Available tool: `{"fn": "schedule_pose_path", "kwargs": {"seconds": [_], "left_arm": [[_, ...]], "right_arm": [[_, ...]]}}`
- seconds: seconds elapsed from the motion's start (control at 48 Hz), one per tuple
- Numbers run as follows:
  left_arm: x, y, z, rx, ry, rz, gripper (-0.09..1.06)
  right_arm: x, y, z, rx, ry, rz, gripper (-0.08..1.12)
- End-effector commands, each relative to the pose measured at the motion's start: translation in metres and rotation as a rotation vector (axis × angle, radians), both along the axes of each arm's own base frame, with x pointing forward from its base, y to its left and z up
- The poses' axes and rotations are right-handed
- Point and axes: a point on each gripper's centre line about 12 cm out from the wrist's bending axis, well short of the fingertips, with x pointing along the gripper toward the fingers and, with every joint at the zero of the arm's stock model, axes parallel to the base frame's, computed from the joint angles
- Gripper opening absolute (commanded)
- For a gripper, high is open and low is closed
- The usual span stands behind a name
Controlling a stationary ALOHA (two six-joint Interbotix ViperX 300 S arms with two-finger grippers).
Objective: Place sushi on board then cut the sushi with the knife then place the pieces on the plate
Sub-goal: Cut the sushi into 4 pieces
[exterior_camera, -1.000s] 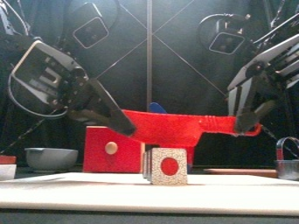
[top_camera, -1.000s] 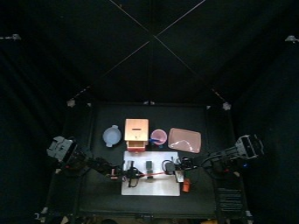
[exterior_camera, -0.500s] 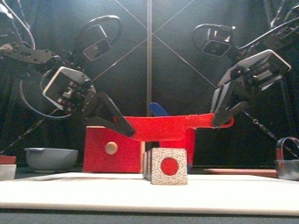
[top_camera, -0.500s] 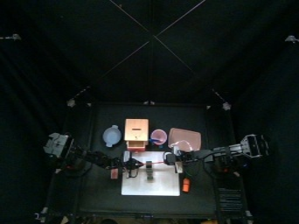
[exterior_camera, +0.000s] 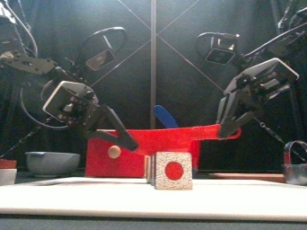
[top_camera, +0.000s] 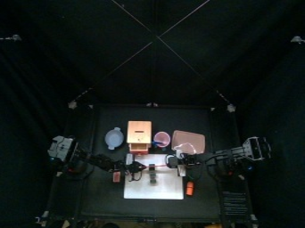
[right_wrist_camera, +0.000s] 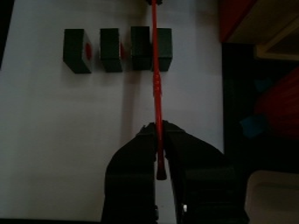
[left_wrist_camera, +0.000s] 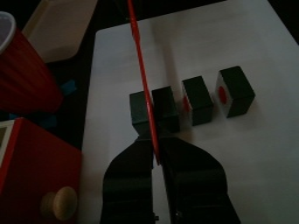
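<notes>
Holds red knife [exterior_camera: 168, 137] clamped in left tool [exterior_camera: 124, 141] and right tool [exterior_camera: 225, 132] over sushi [exterior_camera: 171, 170], cutting step; probably needs level press into seam.

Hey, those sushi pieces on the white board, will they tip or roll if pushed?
Probably no rolling: the sushi pieces are flat-sided blocks. Narrow and upright, they may topple sideways. The board looks smooth, so they might slide under the knife.

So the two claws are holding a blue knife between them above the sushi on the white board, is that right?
Not quite: the knife is red, not blue, as the front view shows. The left gripper and right gripper do hold it between them above the sushi on the white board.
</notes>
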Motion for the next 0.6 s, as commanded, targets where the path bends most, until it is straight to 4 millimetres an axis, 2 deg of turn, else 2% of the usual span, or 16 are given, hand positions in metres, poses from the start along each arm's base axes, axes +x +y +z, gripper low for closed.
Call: {"fn": "schedule_pose_path", "kwargs": {"seconds": [0.021,0.604], "left_arm": [[0.0048,0.0021,0.0073,-0.001,-0.027,0.007,0.38],[0.0037,-0.0065,0.0096,-0.01,-0.034,-0.013,0.38]], "right_arm": [[0.0033,0.0005,0.0064,0.002,-0.026,0.0,0.35],[0.0031,0.0022,0.004,0.031,-0.018,-0.02,0.35]]}}
